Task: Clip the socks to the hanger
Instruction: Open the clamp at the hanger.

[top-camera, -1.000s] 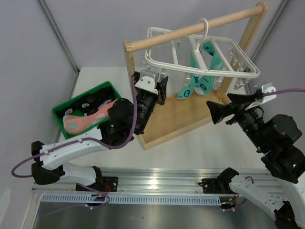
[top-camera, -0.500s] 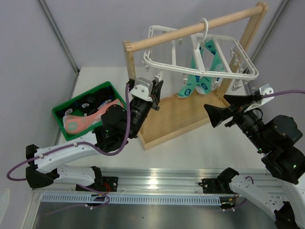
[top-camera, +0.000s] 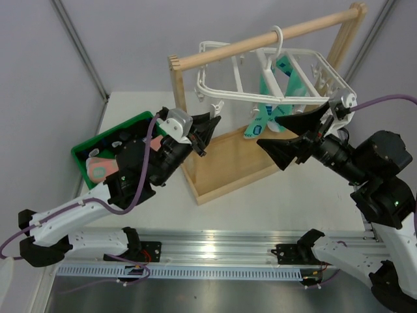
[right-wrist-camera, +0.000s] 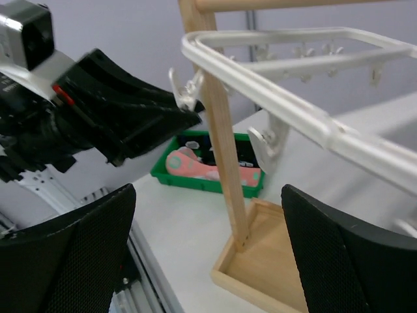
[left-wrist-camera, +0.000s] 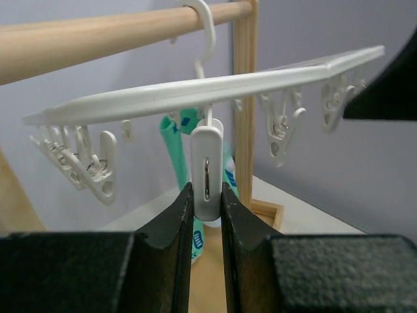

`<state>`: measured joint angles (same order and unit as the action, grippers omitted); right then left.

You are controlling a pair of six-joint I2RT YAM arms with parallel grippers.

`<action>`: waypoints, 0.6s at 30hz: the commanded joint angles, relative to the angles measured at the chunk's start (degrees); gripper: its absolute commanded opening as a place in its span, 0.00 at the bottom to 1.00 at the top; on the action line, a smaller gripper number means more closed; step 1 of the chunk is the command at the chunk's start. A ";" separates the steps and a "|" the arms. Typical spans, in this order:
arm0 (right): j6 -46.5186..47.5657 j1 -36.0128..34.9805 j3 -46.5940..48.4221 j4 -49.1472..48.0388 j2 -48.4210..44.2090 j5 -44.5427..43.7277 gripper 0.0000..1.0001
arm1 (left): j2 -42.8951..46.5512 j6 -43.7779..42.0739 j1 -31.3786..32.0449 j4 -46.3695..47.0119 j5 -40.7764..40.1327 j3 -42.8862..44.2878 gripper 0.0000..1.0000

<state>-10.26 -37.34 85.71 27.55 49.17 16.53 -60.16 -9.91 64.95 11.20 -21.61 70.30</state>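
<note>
Pinching one dangling clip (left-wrist-camera: pixel 207 166) on the near edge of the hanger (left-wrist-camera: pixel 195 91) with the left pincer (left-wrist-camera: pixel 206 193), pressed together on the clip's sides. Holding the right pincer (top-camera: pixel 291 135) spread wide and empty, just in front of the right half of the hanger's front edge. Reads as readying a clip, but with no sock brought up yet. Spotting the salmon-pink sock (top-camera: pixel 104 168) and black socks (top-camera: pixel 129 138) down in the green bin (top-camera: pixel 81 151), well left of the hanger. Probably calls next for bringing the empty right pincer in to the hanger beside the left one.
</note>
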 commanded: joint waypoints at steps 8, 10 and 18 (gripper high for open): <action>-9.07 -0.19 12.72 -6.19 11.03 7.37 0.89 | -2.77 1.65 -0.44 -9.97 9.74 7.74 0.01; -10.12 -0.19 13.34 -6.54 12.35 6.15 0.87 | -3.12 1.48 -0.44 -10.15 10.00 8.27 0.01; -16.01 -0.27 11.86 -6.28 16.05 5.35 0.81 | -4.26 -0.46 -0.44 -12.68 10.45 10.29 0.01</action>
<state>-22.31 -37.34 98.30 21.06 65.28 21.93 -64.38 -9.47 64.62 -1.54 -12.86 77.41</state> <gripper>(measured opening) 0.815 0.214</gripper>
